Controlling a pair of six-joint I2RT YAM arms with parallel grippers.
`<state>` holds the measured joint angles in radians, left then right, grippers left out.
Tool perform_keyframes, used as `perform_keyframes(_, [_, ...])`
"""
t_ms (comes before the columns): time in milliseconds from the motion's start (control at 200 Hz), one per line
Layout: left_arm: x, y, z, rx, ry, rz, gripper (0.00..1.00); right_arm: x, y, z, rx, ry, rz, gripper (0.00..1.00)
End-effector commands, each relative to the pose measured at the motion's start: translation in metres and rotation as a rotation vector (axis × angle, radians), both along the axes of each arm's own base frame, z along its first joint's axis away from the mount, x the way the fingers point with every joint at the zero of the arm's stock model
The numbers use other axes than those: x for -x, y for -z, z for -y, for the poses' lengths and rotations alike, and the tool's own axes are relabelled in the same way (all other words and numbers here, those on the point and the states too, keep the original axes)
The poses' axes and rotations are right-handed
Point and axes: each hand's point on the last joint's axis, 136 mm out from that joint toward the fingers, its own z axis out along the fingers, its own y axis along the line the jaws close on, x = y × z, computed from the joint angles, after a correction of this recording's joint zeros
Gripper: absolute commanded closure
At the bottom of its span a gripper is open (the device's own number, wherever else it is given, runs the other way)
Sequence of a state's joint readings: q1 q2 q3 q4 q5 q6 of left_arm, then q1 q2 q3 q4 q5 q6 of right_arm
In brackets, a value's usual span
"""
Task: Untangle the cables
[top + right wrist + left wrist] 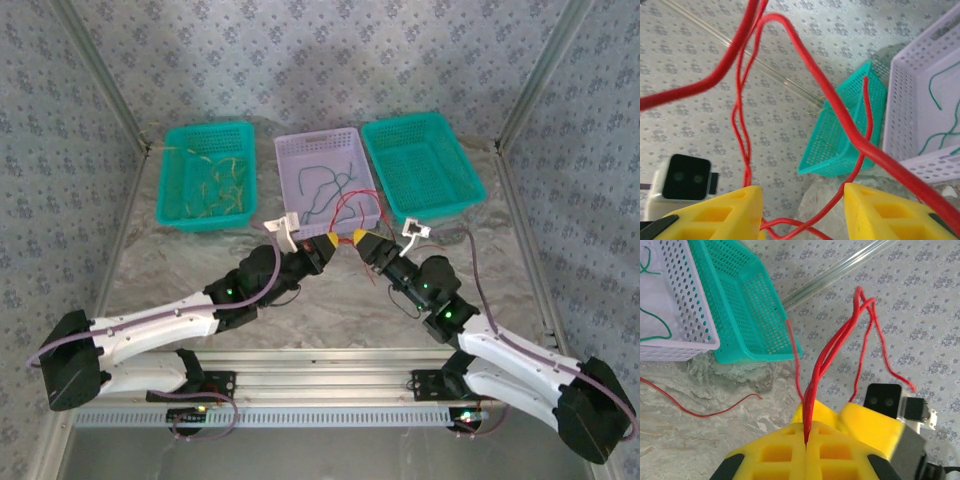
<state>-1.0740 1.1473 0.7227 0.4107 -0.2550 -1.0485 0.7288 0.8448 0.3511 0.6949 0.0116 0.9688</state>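
Note:
A bunch of red cables hangs in the air between my two grippers, in front of the purple basket. My left gripper is shut on several red strands, which rise from its yellow jaws and loop over. My right gripper is open; loose red cable loops pass through the gap between its yellow fingers. Dark green cables lie in the purple basket. Yellow cables lie in the left teal basket.
A second teal basket stands right of the purple one. One loose red cable lies on the marbled table. Metal frame posts and patterned walls close in the back and sides. The grippers' tips are almost touching.

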Motion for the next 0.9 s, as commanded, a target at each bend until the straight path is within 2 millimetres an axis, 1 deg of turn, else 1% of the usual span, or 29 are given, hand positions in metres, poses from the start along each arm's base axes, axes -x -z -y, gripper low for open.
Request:
perform_keyframes(0, [0.002,-0.002,-0.002,-0.003,-0.003,0.003,1.0,0.008,-0.017,0.009,-0.043,0.011,0.073,0.52])
perform_keyframes(90, [0.002,-0.001,0.001,0.003,0.001,0.0,1.0,0.005,-0.008,0.007,-0.036,0.006,0.034,0.52])
perform_keyframes(190, [0.001,-0.004,0.003,0.011,0.004,0.004,1.0,0.004,-0.005,0.001,-0.054,-0.022,0.011,0.51])
perform_keyframes(305, [0.0,-0.007,-0.001,0.009,-0.012,0.014,1.0,0.006,0.005,-0.003,-0.048,-0.042,-0.028,0.49])
perform_keyframes(395, [0.0,-0.009,-0.005,0.007,-0.025,0.025,1.0,0.006,0.014,-0.002,-0.038,-0.035,-0.06,0.48])
perform_keyframes(490, [0.0,-0.01,-0.004,0.013,-0.021,0.027,1.0,0.004,0.023,-0.001,-0.029,-0.025,-0.09,0.46])
perform_keyframes(695, [0.0,-0.012,0.001,0.035,-0.008,0.028,1.0,-0.002,0.023,-0.007,-0.034,-0.023,-0.095,0.46])
perform_keyframes(779, [0.001,-0.013,0.006,0.044,0.007,0.023,1.0,-0.006,0.016,-0.013,-0.031,-0.034,-0.076,0.48])
perform_keyframes(899, [0.003,-0.011,0.01,0.041,0.019,0.022,1.0,-0.012,0.008,-0.018,-0.047,-0.034,-0.053,0.52])
